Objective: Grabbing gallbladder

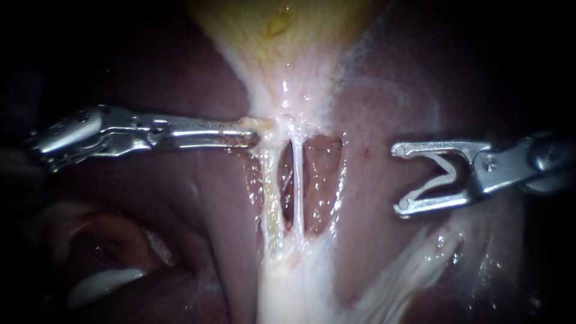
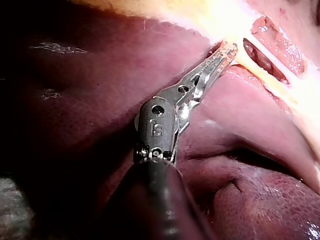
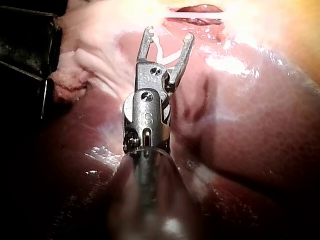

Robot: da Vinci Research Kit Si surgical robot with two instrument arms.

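While the jaws of the left instrument (image 1: pixel 257 133) lie clamped on the pale, narrow neck of the gallbladder (image 1: pixel 282 36), those of the right instrument (image 1: pixel 400 179) gape wide and hold an open white V-shaped clip, poised over the liver (image 1: pixel 198 198) well apart from that neck. Just beside the clamped jaws, two thin pale tubes (image 1: pixel 297 180) run down from the neck. The gallbladder's yellowish body widens toward the top of the endoscope view, with dark red liver on both sides.

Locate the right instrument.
Endoscope view: the right instrument enters from the right and hovers open beside the tubes, opposite the left instrument, which grips the gallbladder.
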